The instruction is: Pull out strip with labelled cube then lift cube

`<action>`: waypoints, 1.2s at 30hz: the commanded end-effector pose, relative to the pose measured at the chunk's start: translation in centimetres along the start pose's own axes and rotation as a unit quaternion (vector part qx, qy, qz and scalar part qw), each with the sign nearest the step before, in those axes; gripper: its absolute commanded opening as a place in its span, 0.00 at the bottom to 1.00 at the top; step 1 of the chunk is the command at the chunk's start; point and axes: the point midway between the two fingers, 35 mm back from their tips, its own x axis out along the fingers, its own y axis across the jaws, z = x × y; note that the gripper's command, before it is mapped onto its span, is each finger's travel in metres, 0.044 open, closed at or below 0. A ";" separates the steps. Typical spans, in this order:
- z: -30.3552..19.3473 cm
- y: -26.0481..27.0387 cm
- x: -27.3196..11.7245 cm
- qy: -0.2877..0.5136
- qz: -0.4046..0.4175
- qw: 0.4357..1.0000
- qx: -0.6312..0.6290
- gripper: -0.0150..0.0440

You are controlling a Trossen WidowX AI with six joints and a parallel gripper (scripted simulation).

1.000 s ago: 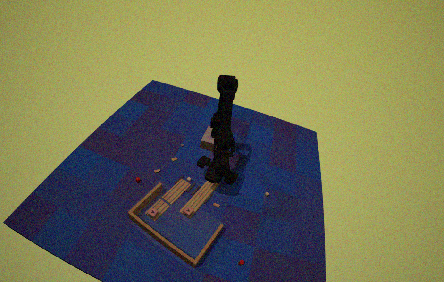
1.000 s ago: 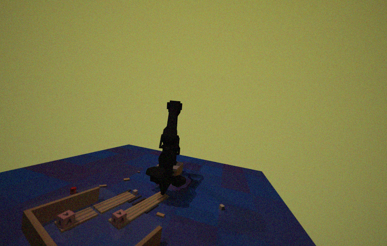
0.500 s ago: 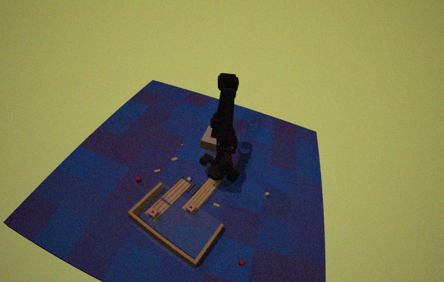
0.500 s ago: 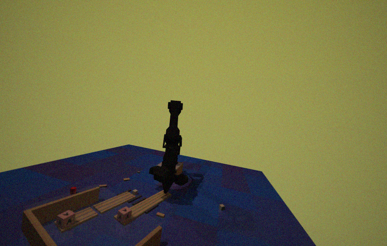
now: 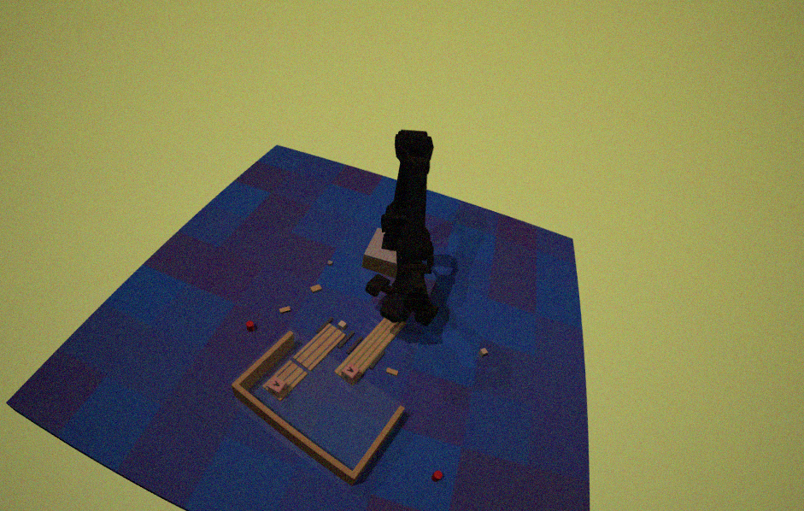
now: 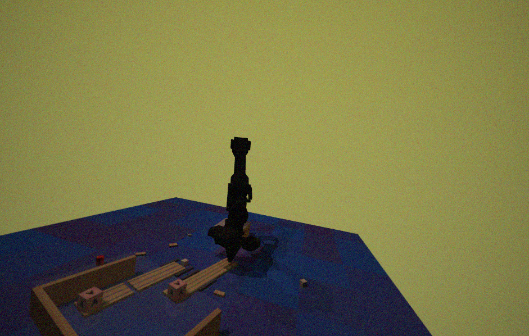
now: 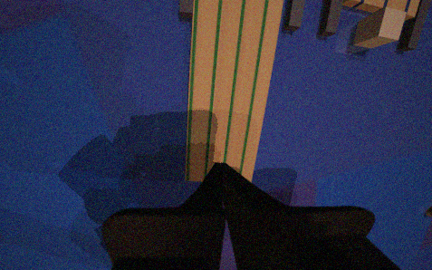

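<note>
The whole strip (image 5: 367, 350) (image 6: 209, 276) (image 7: 235, 68) is pale wood with green lines in the wrist view. A pink cube with a dark mark (image 5: 350, 371) (image 6: 177, 289) sits on its far end. The other strip (image 5: 322, 348) (image 6: 156, 276) lies to its left in the top view, with a gap across it. A second marked pink cube (image 5: 276, 384) (image 6: 90, 297) sits on its far end. My gripper (image 6: 230, 260) (image 7: 219, 168) is shut with nothing between its fingers. Its tips are at the near end of the whole strip, seemingly on its top; exact contact is hidden.
A low wooden wall (image 5: 294, 431) (image 6: 90, 279) bounds the far ends on three sides. Dark rails (image 7: 295, 15) flank the strips. A small pale cube (image 5: 342, 324) (image 6: 184, 261) (image 7: 392, 24) is near the gapped strip. A small wooden block (image 5: 392, 371) (image 6: 219, 293) lies right of the whole strip.
</note>
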 end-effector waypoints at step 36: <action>-3.6 0.4 -4.0 0.018 -0.007 1.000 -0.002 0.25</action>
